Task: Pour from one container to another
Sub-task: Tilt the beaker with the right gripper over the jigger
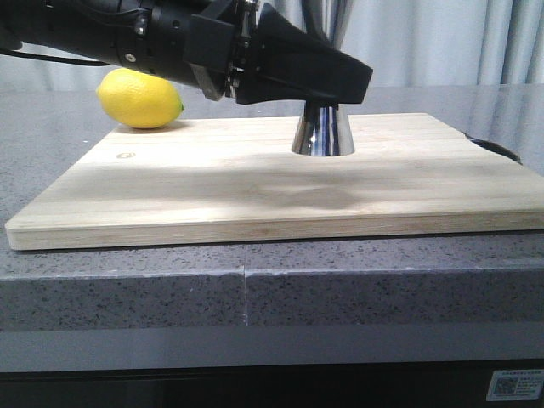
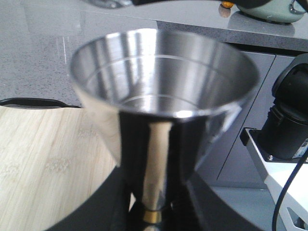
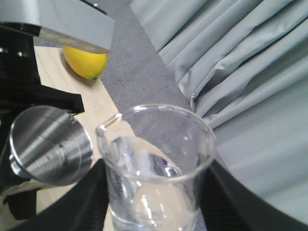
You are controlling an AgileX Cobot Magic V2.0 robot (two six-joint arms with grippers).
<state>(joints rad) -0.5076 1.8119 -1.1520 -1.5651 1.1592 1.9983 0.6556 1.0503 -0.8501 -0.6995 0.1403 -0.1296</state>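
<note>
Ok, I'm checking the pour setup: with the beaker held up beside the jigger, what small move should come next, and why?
Probably shift the beaker sideways until its pour lip sits over the jigger mouth, then tip. In the right wrist view the beaker looks upright beside the jigger, not above it. The left gripper holds the jigger above the board.

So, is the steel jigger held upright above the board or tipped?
Upright: the steel jigger is held base down above the wooden cutting board, with its open cup facing up in the left wrist view.

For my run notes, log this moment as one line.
left gripper: holds jigger above cutting board | right gripper: holds beaker beside jigger | lemon: back left
</note>
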